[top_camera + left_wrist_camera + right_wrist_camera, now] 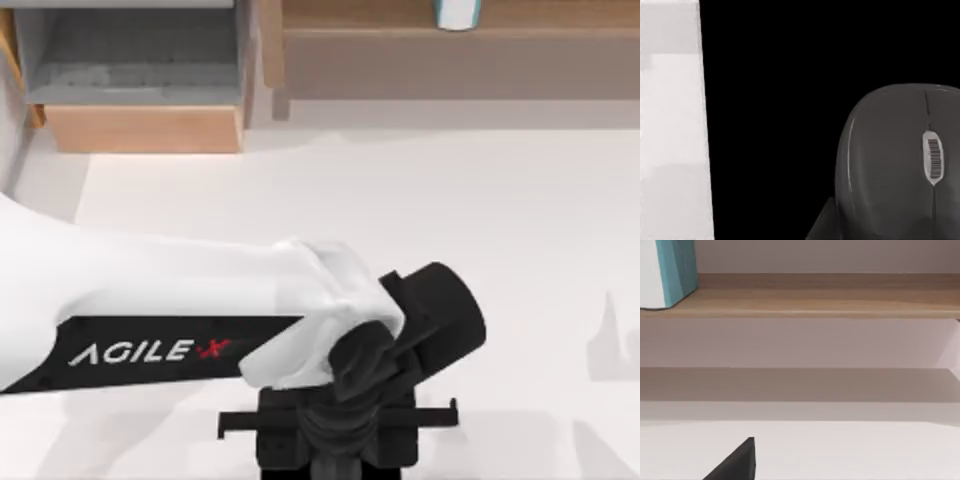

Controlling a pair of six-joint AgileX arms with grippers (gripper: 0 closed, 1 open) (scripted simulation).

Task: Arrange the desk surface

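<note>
**Left arm low over the mouse**

From above, our left arm (pixel 330 340) reached across the desk surface (pixel 450 200). Its wrist camera showed a mouse (pixel 900 165) on a black pad (pixel 775 100); whether it was gripped, we could not tell. A blind descent risked knocking the mouse askew.

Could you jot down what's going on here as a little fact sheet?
Setting: white desk surface with a wooden shelf and an open drawer at the back
Left arm: reaches over the front middle of the desk, wrist at
Under it: a dark computer mouse on a black pad
On the shelf: a teal and white object
Right arm: parked, dark tip at
</note>
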